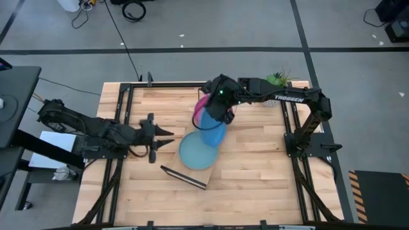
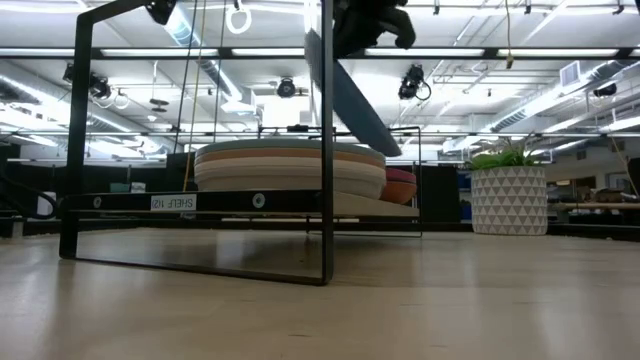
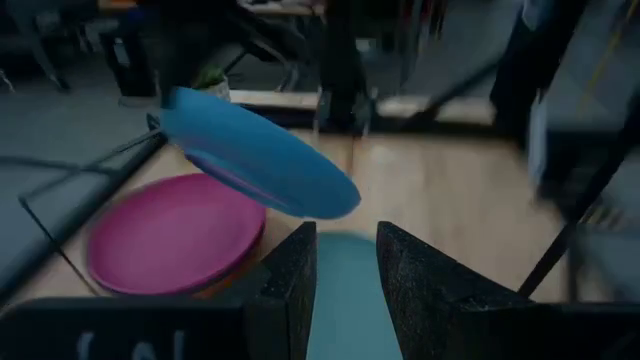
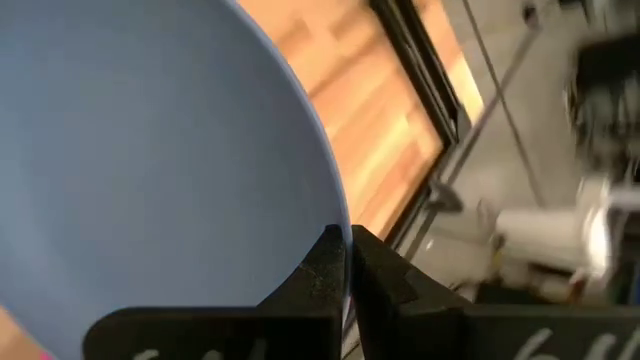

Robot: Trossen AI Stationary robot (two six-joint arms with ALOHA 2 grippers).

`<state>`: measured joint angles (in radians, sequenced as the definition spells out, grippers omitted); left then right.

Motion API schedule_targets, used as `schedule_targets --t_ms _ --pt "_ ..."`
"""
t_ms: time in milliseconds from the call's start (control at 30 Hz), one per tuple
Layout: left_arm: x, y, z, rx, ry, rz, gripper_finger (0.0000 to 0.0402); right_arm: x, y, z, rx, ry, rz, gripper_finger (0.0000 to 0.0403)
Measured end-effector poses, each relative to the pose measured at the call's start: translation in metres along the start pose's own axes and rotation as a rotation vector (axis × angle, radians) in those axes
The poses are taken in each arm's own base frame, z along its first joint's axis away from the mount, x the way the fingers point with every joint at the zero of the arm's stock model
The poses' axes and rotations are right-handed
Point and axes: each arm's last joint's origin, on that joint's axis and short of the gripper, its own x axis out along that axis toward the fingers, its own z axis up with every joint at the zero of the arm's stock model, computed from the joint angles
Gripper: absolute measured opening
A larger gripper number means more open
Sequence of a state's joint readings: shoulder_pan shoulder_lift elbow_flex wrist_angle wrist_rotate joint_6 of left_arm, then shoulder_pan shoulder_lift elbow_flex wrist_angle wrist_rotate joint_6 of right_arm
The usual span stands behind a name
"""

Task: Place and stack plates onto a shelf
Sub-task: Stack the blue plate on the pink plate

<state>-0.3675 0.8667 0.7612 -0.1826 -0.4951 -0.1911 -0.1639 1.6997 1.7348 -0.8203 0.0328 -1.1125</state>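
My right gripper (image 1: 220,110) is shut on a bright blue plate (image 1: 213,125), held tilted in the air above the shelf (image 2: 200,202). On the shelf, a stack (image 2: 290,165) topped by a light blue plate (image 1: 195,153) rests flat. Beside it lies a pink plate (image 3: 170,235) on top of an orange one. The shelf's black wire frame (image 2: 327,200) stands around them. My left gripper (image 1: 163,137) waits open at the table's left, level, pointing toward the stack, its fingers (image 3: 420,290) apart just left of the light blue plate (image 3: 345,300). My right gripper (image 4: 348,265) pinches the bright blue plate by its rim (image 4: 335,222) between the two fingers, one on each face. The plate is lifted clear and slants steeply downward from the hold (image 2: 350,95), its lower edge over the stack and touching nothing.
A potted plant (image 1: 278,78) in a white patterned pot (image 2: 508,198) stands at the table's far right corner. Black rails (image 1: 289,121) run along both sides of the slatted tabletop. Bare wood (image 1: 255,172) lies near and right of the shelf.
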Motion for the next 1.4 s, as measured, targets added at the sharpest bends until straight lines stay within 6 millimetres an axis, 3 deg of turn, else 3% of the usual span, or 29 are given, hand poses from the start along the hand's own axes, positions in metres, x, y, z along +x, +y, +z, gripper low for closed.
schedule_targets --t_ms 133,300,433,600,1033,1400 --pt "0.019 -0.009 -0.012 0.336 0.075 0.064 0.0114 0.0 -0.011 -0.02 0.234 0.029 -0.036 0.0012" --pt "0.041 -0.011 -0.019 0.723 0.14 0.381 0.0115 -0.001 -0.014 -0.044 0.531 0.073 0.003 0.0012" --pt "0.057 -0.015 -0.025 1.116 0.243 0.415 0.0116 -0.003 -0.015 -0.057 0.735 0.058 0.063 0.0012" --pt "0.072 -0.016 -0.024 1.408 0.302 0.452 0.0134 -0.004 -0.016 -0.065 0.918 0.031 0.105 0.0012" --pt "0.084 -0.015 -0.023 1.689 0.299 0.38 0.0229 -0.005 -0.011 -0.069 1.107 0.083 0.164 0.0012" --pt "0.087 -0.012 -0.016 1.857 0.226 0.329 0.0231 -0.005 -0.01 -0.066 1.207 0.031 0.229 0.0012"
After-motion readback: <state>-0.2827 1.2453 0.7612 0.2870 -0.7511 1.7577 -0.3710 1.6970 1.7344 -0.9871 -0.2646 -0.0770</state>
